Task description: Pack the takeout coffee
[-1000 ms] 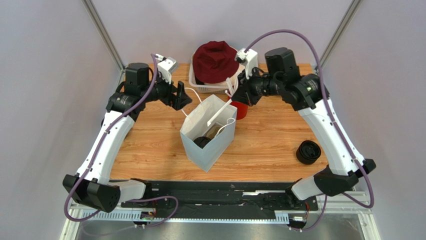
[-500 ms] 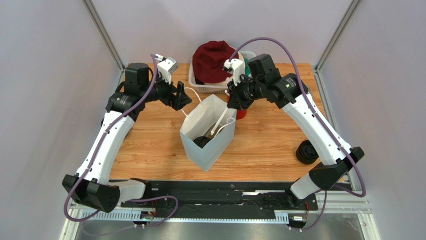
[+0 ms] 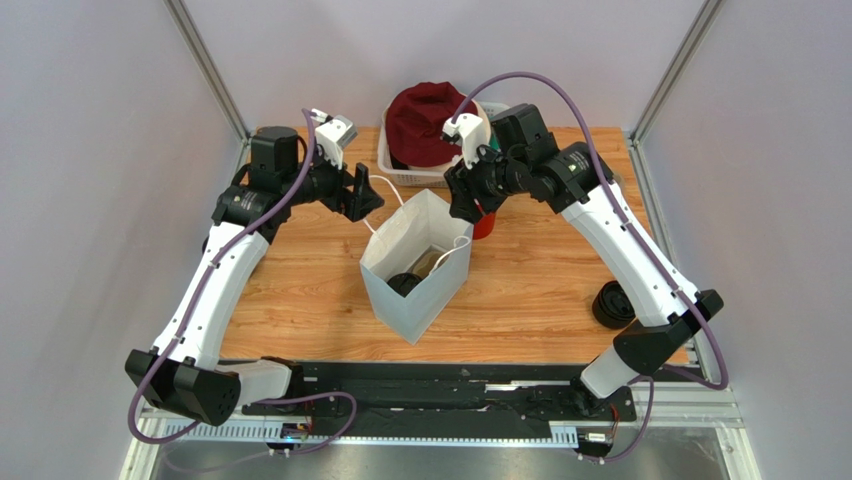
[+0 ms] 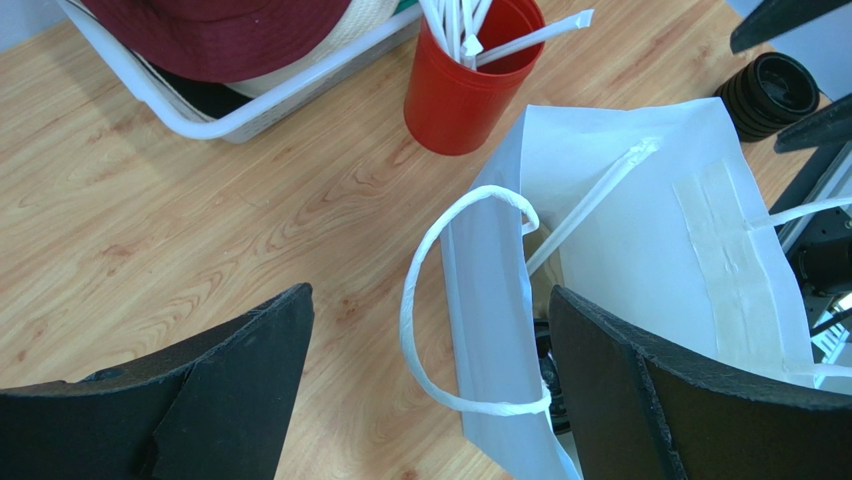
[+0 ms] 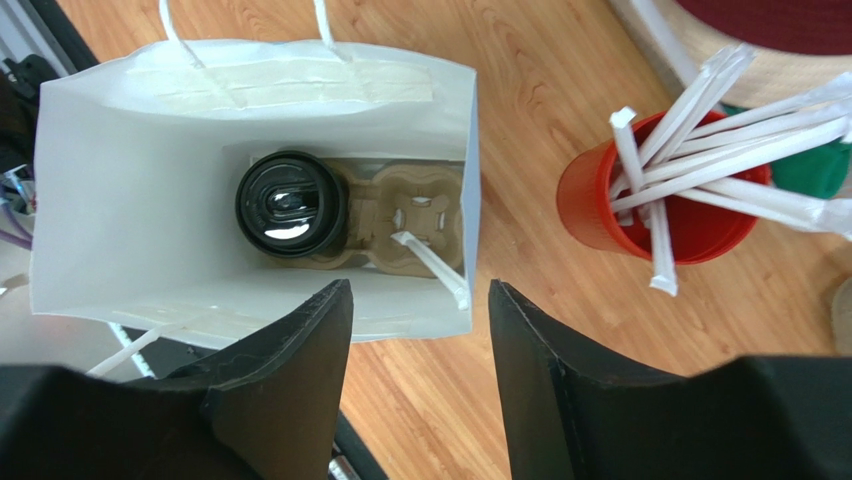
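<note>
The takeout coffee (image 5: 291,205), a dark cup with a black lid, stands in a brown cardboard carrier (image 5: 420,210) at the bottom of the white paper bag (image 5: 130,190). From above only its lid (image 3: 405,283) shows inside the bag (image 3: 410,305). A wrapped straw (image 5: 432,268) leans in the bag's corner. My right gripper (image 5: 420,290) hovers open over the bag's edge, holding nothing. My left gripper (image 4: 430,295) is open wide above the bag's other side, with a white handle loop (image 4: 415,300) showing between its fingers.
A red cup (image 3: 483,222) full of wrapped straws stands just behind the bag. A white basket (image 3: 392,165) at the back holds a maroon hat (image 3: 430,120). A black ringed round item (image 3: 615,303) sits near the right table edge.
My right gripper moved down over the bag and opened, letting go of the wrapped straw, which now rests inside the bag. The left arm stayed still.
</note>
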Tool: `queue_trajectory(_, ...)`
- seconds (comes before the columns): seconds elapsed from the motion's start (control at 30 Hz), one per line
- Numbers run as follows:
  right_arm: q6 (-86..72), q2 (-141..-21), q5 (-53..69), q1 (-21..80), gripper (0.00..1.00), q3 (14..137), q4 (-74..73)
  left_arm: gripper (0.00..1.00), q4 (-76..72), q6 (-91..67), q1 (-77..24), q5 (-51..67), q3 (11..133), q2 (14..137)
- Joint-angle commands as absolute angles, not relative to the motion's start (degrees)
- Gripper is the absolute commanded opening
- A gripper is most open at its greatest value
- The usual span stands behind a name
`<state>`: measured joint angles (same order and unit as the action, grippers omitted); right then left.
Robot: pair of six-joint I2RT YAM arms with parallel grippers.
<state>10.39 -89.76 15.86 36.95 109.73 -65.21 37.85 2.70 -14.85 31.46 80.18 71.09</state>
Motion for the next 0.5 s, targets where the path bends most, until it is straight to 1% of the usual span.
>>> queue_trajectory(0.0, 13.8, -91.8, 11.9, 37.3, 0.57, 113.8, -65.0, 0.96, 36.0, 3.3, -14.7, 32.6, 80.2, 69.5)
queue_trajectory(0.07, 14.5, -93.8, 11.1, 37.2, 0.56, 114.9, -65.0, 0.96, 36.2, 3.3, -14.7, 32.7, 80.4, 69.5)
queue_trajectory(0.27, 15.0, -98.3, 10.5, 37.2, 0.48, 115.3, -64.5, 0.96, 36.3, 3.6, -14.7, 32.8, 80.1, 69.2)
queue_trajectory(0.47, 14.8, -100.5, 9.8, 37.2, 0.36, 115.0, -63.8, 0.96, 36.3, 3.6, -14.7, 33.0, 80.0, 69.2)
